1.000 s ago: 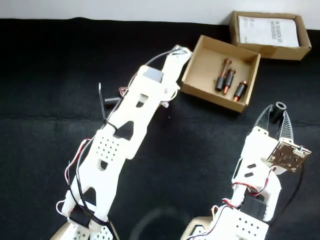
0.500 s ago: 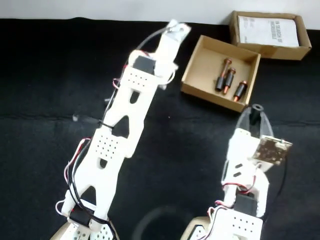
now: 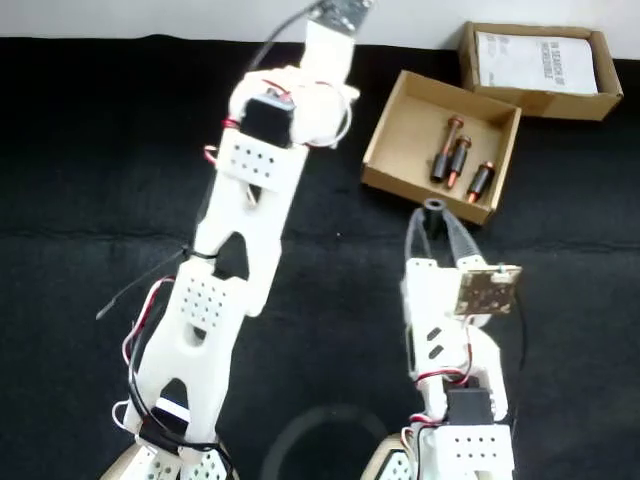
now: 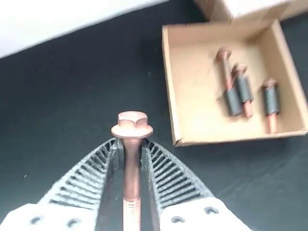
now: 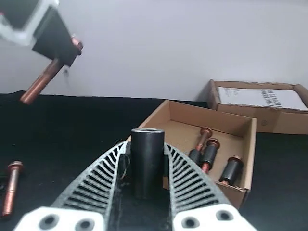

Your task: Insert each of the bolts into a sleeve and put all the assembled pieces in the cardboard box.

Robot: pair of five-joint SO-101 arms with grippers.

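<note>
My left gripper [image 4: 130,144] is shut on a copper bolt [image 4: 130,173], whose hex head sticks out past the fingertips. It hangs high above the black table, left of the cardboard box [image 4: 195,101]. My right gripper [image 5: 146,148] is shut on an upright black sleeve [image 5: 147,166]. In the high view that sleeve [image 3: 433,208] stands just before the near edge of the cardboard box [image 3: 405,130]. Three assembled pieces [image 3: 455,152] lie inside it. The right wrist view shows the left gripper's bolt [image 5: 41,85] in the air, slanting down.
A loose copper bolt [image 5: 10,190] lies on the black table off to the side of the right gripper. A second cardboard box [image 3: 535,62] holding a printed sheet stands behind the first one. The raised left arm [image 3: 255,190] spans the table's left half.
The left arm has lifted up and back with the bolt. The right arm has swung left with the sleeve and now stands before the box's near edge.
</note>
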